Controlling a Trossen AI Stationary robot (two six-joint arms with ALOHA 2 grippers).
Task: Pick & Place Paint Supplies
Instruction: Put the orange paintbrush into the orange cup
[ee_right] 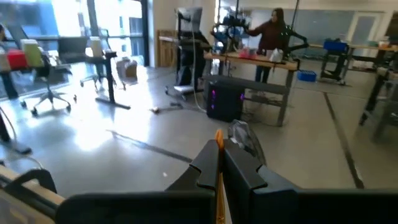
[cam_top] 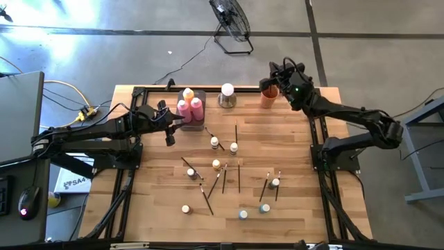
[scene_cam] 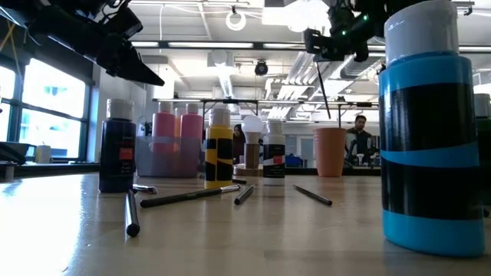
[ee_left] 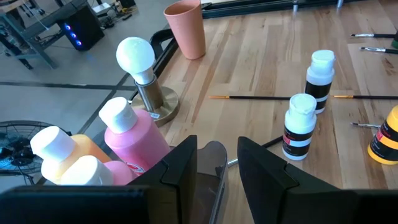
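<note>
My right gripper (cam_top: pixel 270 82) hovers over the orange cup (cam_top: pixel 269 97) at the table's far side, shut on a thin paintbrush (scene_cam: pixel 323 88). My left gripper (cam_top: pixel 168 123) stands open beside the grey tray (cam_top: pixel 191 92), which holds pink bottles (ee_left: pixel 134 134) and a yellow-orange one (ee_left: pixel 59 149); nothing lies between its fingers (ee_left: pixel 180 168). Several small white-capped bottles (cam_top: pixel 215 142) stand upright on the wooden table. Several dark-handled brushes (cam_top: pixel 238 177) lie flat around them. My right gripper pinches the thin paintbrush between its two fingers; the brush's orange part (ee_right: pixel 218 142) shows in the slit between them. The fingers point about level. The brush hangs below them, slightly slanted and lifted clear, with its lower end (scene_cam: pixel 329 115) just above the cup's mouth.
A white ball on a metal base (cam_top: pixel 227 94) stands between the tray and the cup. A blue-and-black bottle (scene_cam: pixel 426 130) stands near the table's front edge. People work at benches (ee_right: pixel 267 37) in the room beyond the table.
</note>
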